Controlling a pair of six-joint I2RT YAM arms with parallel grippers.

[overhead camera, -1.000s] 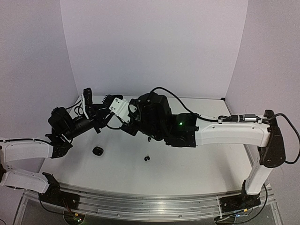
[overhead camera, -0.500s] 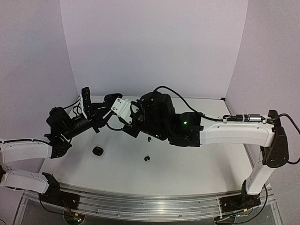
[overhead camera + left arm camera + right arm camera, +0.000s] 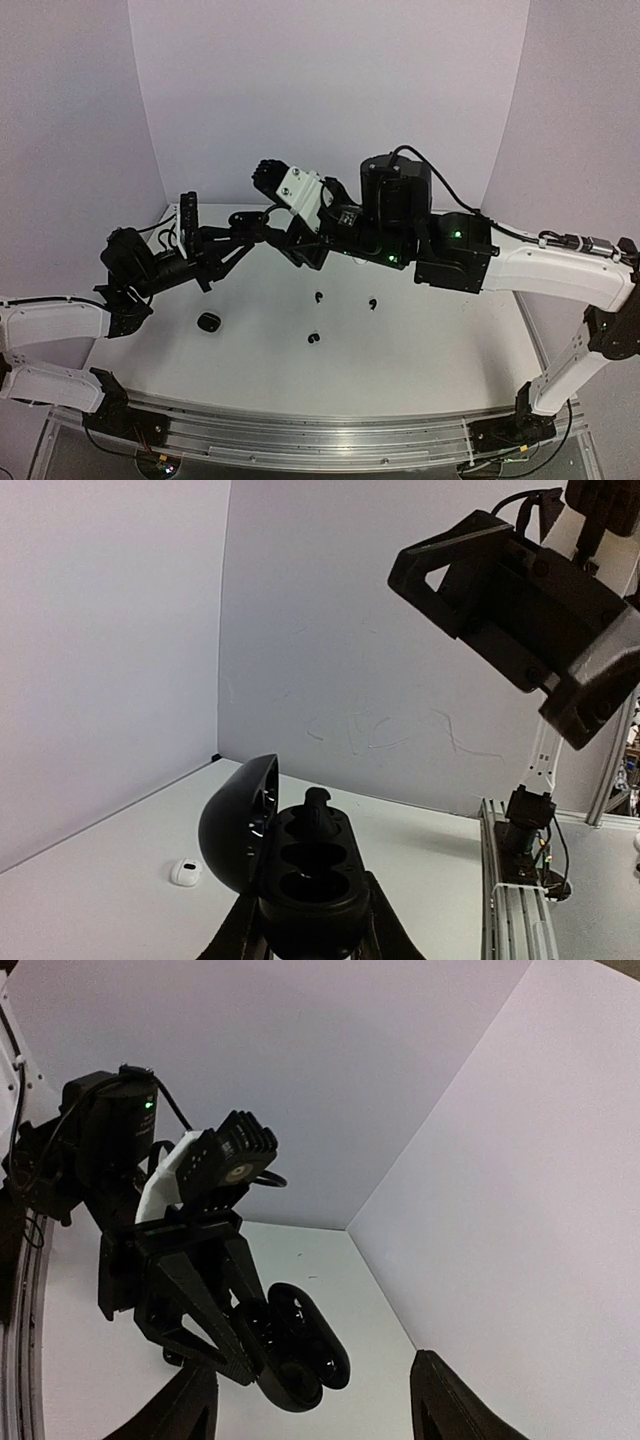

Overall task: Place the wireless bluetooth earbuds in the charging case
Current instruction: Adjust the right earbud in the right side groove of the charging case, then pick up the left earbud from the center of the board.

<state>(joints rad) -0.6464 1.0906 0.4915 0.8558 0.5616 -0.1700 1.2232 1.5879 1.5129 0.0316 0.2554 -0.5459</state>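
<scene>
Glossy black case (image 3: 300,880) w/ black earbud (image 3: 318,810) in it. White earbud (image 3: 186,872) case on white table (image 3: 110,890). 3rd case (image 3: 208,322) black too. Arms (image 3: 560,275) white & black, walls (image 3: 330,90) pale lilac.

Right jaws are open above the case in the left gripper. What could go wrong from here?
The black earbud stands proud of the far slot of the charging case, so it may not be seated; tilting or shutting the lid could knock it out. The left gripper holds the case off the table, so a dropped bud could bounce away.
</scene>
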